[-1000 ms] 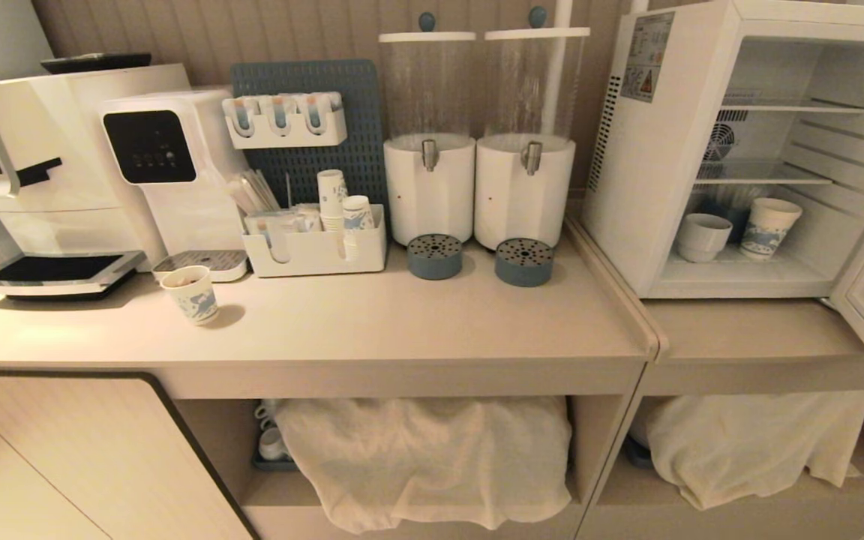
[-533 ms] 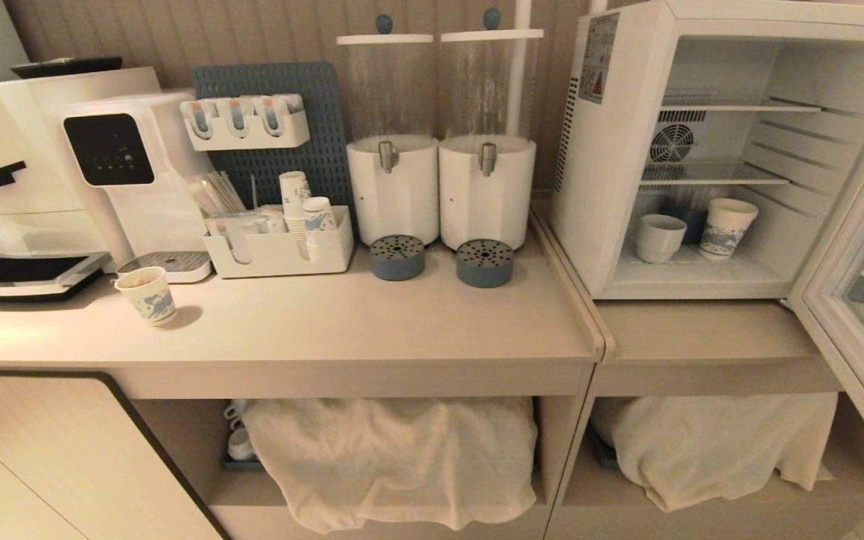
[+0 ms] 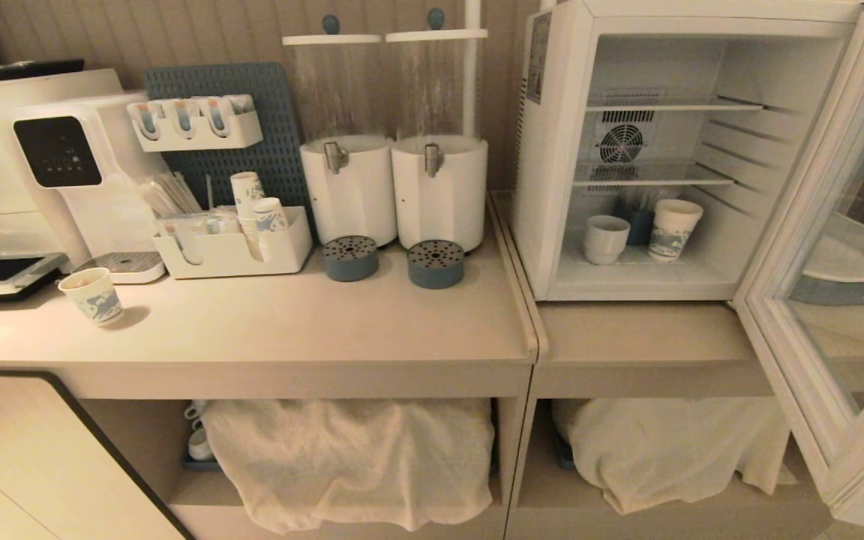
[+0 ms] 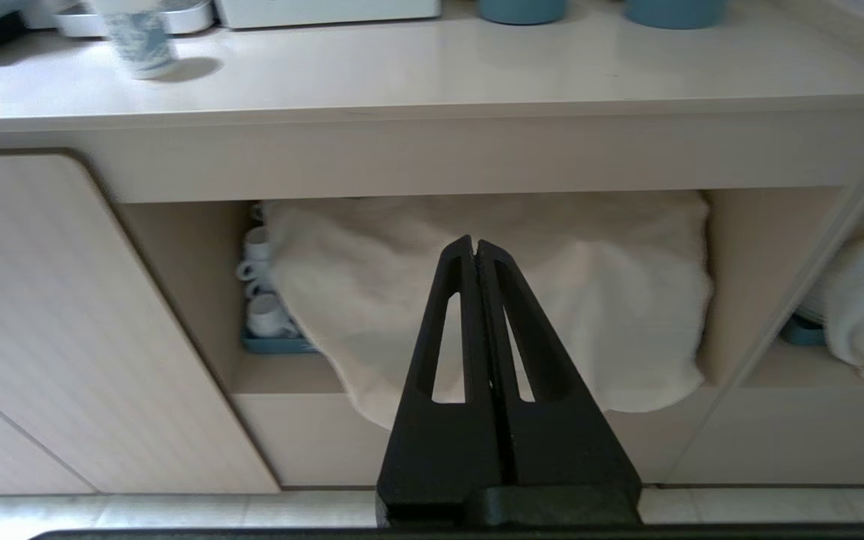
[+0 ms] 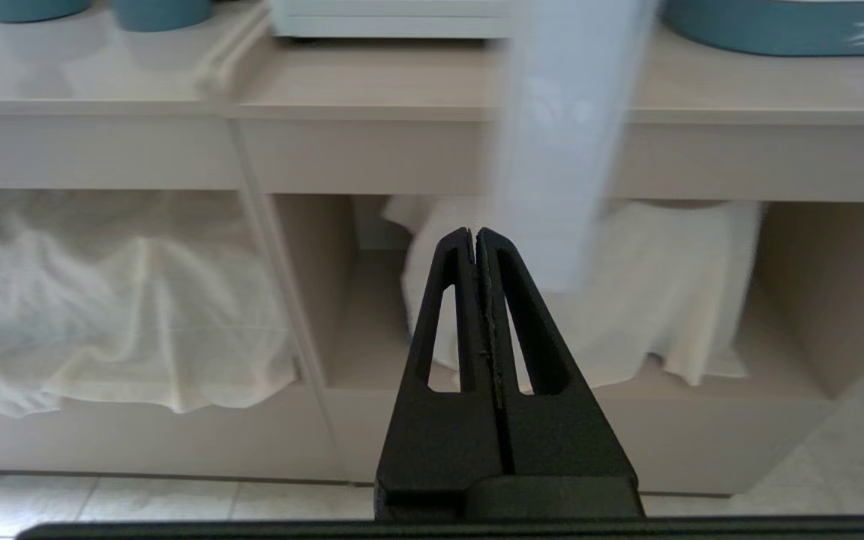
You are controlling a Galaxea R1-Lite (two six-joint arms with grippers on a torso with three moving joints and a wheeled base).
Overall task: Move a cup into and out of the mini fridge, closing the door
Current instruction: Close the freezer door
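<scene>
- The fridge (image 3: pixel 552 187) is the big white box on the low side of the counter (image 3: pixel 327 330). It is my landmark. It looks heavy and will likely stay put when poked.
- The door (image 3: pixel 799 315) hangs wide open on the fridge's right side. It has a big glass window in a white frame. Glass can crack, so I think a slow push on the frame is best, not on the glass.
- The cup (image 3: pixel 604 238) sits inside the fridge on the bottom floor, at the left. A taller paper cup (image 3: pixel 675 228) with blue marks stands just beside it.
- The cup looks hard, smooth and a bit slippery. It could break if dropped. I think the rim or the sides are good spots to pinch. I cannot see its handle.
- The left gripper (image 4: pixel 475 247) is low down in front of the counter, well below the fridge. Its two fingers are pressed together with nothing between them.
- The right gripper (image 5: pixel 475 236) is low down too, under the fridge's door. Its fingers are also together and hold nothing.
</scene>
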